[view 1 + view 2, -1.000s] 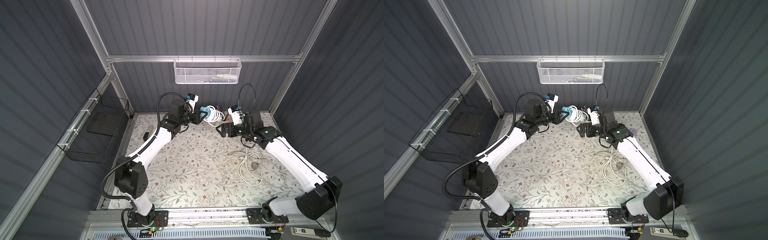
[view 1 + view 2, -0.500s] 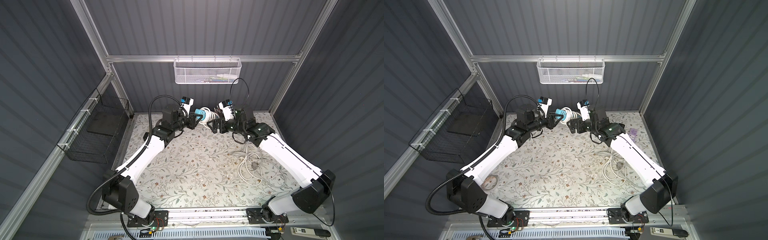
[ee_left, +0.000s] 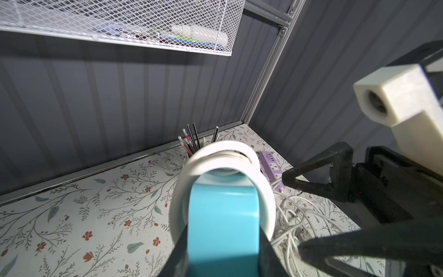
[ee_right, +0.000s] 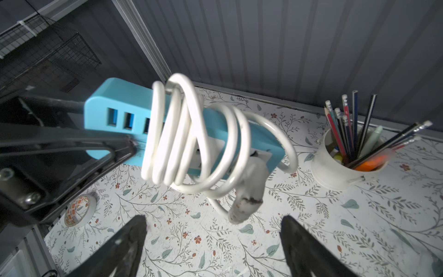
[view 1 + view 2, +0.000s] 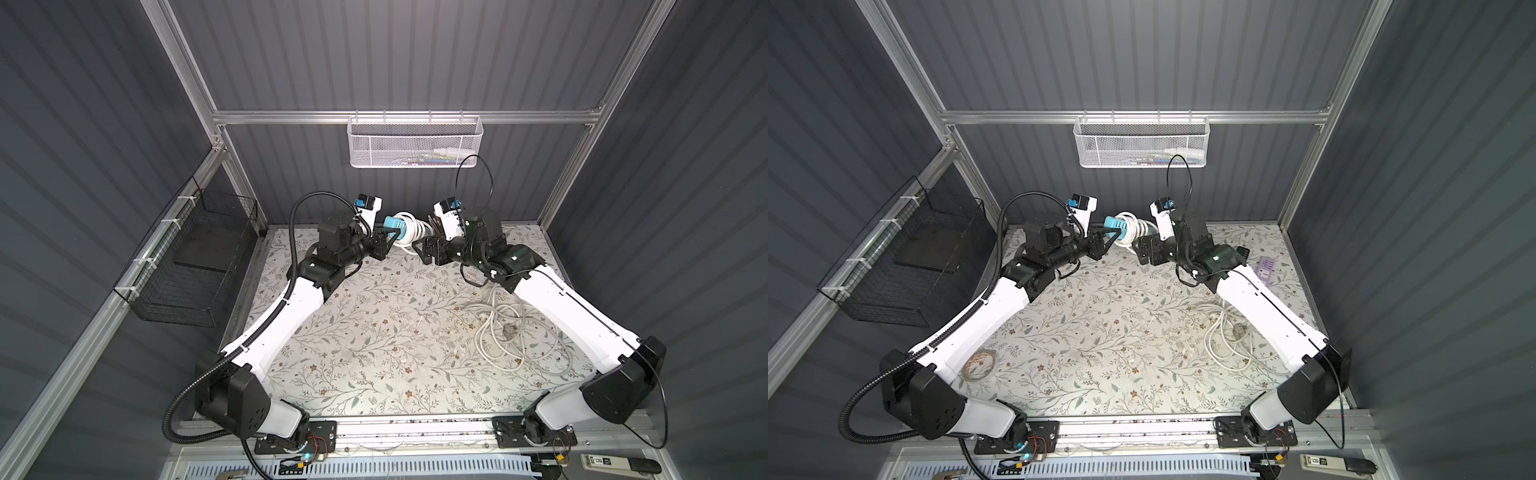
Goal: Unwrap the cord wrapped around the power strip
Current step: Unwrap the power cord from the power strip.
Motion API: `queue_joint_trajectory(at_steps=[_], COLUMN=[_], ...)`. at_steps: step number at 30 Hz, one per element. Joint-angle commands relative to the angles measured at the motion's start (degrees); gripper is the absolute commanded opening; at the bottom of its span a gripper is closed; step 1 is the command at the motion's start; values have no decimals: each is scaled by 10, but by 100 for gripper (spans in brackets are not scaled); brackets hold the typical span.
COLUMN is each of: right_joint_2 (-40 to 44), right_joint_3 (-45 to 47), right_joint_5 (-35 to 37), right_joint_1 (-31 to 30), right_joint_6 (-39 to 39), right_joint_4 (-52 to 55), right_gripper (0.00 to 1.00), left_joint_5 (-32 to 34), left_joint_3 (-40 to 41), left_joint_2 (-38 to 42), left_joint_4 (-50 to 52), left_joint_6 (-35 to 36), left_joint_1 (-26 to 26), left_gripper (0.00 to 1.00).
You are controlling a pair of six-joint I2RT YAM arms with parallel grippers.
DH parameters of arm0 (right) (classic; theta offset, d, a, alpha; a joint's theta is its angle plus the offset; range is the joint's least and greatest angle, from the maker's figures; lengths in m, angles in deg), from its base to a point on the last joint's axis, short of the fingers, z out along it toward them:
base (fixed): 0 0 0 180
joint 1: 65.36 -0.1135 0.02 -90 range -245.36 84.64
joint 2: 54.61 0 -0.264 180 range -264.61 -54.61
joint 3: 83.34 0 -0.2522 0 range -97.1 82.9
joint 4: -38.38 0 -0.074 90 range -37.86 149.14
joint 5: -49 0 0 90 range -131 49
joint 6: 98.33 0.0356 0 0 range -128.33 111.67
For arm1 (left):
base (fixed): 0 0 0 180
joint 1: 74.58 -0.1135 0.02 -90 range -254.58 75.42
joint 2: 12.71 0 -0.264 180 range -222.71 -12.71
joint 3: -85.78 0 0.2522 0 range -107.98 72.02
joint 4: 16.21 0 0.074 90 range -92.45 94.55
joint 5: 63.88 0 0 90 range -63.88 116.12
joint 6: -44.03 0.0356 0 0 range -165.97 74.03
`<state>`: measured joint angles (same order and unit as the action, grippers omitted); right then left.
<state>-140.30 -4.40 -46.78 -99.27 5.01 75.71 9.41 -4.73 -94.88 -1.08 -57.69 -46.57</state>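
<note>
Both top views sit high at the front and look steeply down from afar at the whole table (image 5: 374, 332) and both arms. The left wrist camera sits close behind the left fingers (image 3: 177, 261), facing along the power strip (image 3: 223, 215) between them. The right wrist camera looks past the right fingers (image 4: 130, 244), very near the same strip and its cord (image 4: 172, 134). Both wrist views share the pencil cup (image 4: 335, 165) beyond the fingertips.

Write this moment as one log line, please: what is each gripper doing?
left gripper: shut on blue power strip, held aloft | right gripper: open, facing dangling plug, holding nothing | white cord: wrapped around strip
</note>
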Motion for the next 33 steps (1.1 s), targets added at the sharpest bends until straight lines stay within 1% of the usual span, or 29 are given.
queue_joint_trajectory(at_steps=[1, 2, 6, 19, 20, 22, 28, 32, 33], right_joint_2=[-4, -8, -19, -34, -33, -33, -41, -47, -48], right_joint_3=[-2, -4, -10, -16, -14, -10, -11, -15, -15], right_joint_5=[11, 10, 5, 0, -2, -8, -22, -29, -32], right_joint_1=[-1, -1, -1, 13, 17, 23, 32, 33, 32], right_joint_6=[0, 0, 4, 4, 7, 12, 17, 20, 22], right_joint_4=[-7, -7, -10, -10, -26, -34, -43, -47, -48], right_gripper=[74, 70, 60, 53, 52, 50, 49, 43, 43], left_joint_5=[5, 4, 1, -17, -17, -37, -49, -53, -54], left_joint_3=[-25, -28, -33, -36, -36, -36, -36, -36, -36], left_joint_2=[35, 35, 38, 40, 40, 40, 40, 40, 41], left_joint_4=[-37, -35, -32, -40, -41, -42, -53, -60, -62], left_joint_6=[11, 10, 7, -17, -18, -22, -35, -39, -40], left_joint_1=[-1, -1, -2, -1, -1, -1, -1, -1, -1], left_gripper=[0, 0, 0, 0, 0, 0, 0, 0, 0])
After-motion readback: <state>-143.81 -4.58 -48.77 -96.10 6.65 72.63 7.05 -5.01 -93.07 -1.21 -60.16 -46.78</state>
